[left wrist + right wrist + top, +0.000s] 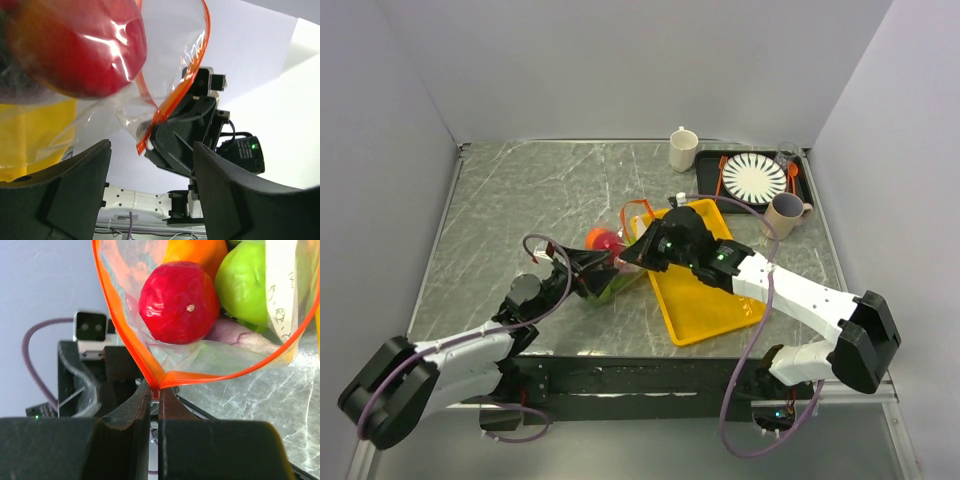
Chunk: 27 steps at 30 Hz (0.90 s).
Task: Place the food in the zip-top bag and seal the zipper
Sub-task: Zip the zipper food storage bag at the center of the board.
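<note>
The zip-top bag (612,278) lies between my two grippers, left of the yellow tray. Inside it show a red fruit (177,302), a green fruit (242,282), an orange one (192,252) and a purple one (235,332). The zipper (125,335) curves wide apart in a loop, so the mouth gapes. My right gripper (159,390) is shut on the zipper's end, where both strips meet. My left gripper (150,165) stands open beside the bag's mouth, with nothing between its fingers (75,190). The red fruit (85,45) bulges below it, and the zipper (175,95) runs down towards the right gripper's black head.
A yellow tray (705,295) lies under the right arm. At the back right stand a white cup (683,150), a striped plate (754,178) on a black tray (802,190) and a beige mug (783,213). Walls close in on three sides.
</note>
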Motion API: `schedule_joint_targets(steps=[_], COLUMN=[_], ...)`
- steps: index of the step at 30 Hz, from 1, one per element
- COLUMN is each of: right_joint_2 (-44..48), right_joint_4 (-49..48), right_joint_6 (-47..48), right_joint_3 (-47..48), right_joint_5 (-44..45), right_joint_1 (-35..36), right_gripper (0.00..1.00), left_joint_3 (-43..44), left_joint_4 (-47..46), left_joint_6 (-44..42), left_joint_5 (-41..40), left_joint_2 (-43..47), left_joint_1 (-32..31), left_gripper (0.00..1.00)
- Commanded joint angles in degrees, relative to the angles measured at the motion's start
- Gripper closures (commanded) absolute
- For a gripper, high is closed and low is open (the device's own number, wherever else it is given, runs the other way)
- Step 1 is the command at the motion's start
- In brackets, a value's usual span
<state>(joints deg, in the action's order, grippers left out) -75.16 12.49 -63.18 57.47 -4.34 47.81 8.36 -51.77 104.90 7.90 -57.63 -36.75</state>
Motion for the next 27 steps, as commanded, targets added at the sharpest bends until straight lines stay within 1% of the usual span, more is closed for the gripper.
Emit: schedule_joint_targets(steps=[1, 2, 7, 8, 10, 11, 13, 14, 17, 19, 21, 22, 25, 26, 27], right_joint_2=[3.79, 4.14, 4.76, 4.67, 4.84, 4.84, 4.93, 5.02, 5.63, 5.81, 5.81, 5.90, 5.63, 5.72, 5.63], right_joint_4=[-2.65, -2.65, -2.39, -1.60, -1.33, -1.42, -1.33, -1.50, -1.94, -1.60, -1.42, -1.07, -1.15, -1.50, -1.77], right_joint_6=[0.07, 0.07, 1.12, 1.47, 1.48, 1.48, 1.39, 1.22, 1.13, 1.13, 1.39, 1.39, 1.30, 1.04, 0.86], right_joint_3=[-1.13, -1.40, -1.84, -1.49, -1.66, -2.01, -2.27, -2.63, -3.07, -2.81, -2.28, -2.10, -1.66, -1.84, -1.84], right_joint_5=[0.21, 0.29, 0.12, 0.21, 0.38, 0.38, 0.38, 0.30, 0.82, 1.52, 2.23, 2.58, 3.28, 3.46, 3.81], right_joint_1=[1.05, 1.23, 1.93, 2.02, 2.37, 2.37, 2.46, 2.55, 2.64, 2.55, 2.55, 2.55, 2.46, 2.46, 2.55], right_gripper=[0.95, 0.95, 0.95, 0.95, 0.95, 0.95, 0.96, 0.96, 0.96, 0.96, 0.96, 0.96, 0.96, 0.96, 0.96], left_joint_3=[1.83, 2.10, 4.12, 4.29, 4.99, 5.09, 5.70, 5.79, 5.62, 4.83, 4.30, 4.21, 4.30, 4.30, 4.03], left_joint_4=[-12.20, -13.09, -15.98, -16.52, -16.70, -16.52, -16.00, -15.65, -14.85, -14.59, -14.33, -14.24, -12.31, -11.70, -10.99], left_joint_6=[3.64, 4.51, 5.84, 6.10, 6.28, 6.45, 6.37, 6.28, 6.45, 6.81, 7.25, 7.25, 6.81, 6.63, 6.80], left_joint_5=[1.41, 1.68, 1.77, 1.85, 1.85, 1.94, 2.38, 2.47, 2.65, 2.47, 2.38, 2.47, 3.26, 3.43, 3.52], left_joint_2=[-5.28, -6.17, -10.74, -11.19, -12.07, -12.33, -12.86, -13.04, -13.21, -13.13, -13.13, -13.04, -12.69, -12.60, -12.42], left_joint_1=[-0.16, -0.25, -1.57, -2.00, -2.27, -2.27, -2.18, -2.27, -2.45, -2.53, -2.62, -2.54, -2.62, -2.62, -2.71], left_gripper=[0.30, 0.32, 0.36, 0.40, 0.43, 0.49, 0.57, 0.70, 0.84, 0.84, 0.80, 0.81, 0.90, 0.95, 0.96])
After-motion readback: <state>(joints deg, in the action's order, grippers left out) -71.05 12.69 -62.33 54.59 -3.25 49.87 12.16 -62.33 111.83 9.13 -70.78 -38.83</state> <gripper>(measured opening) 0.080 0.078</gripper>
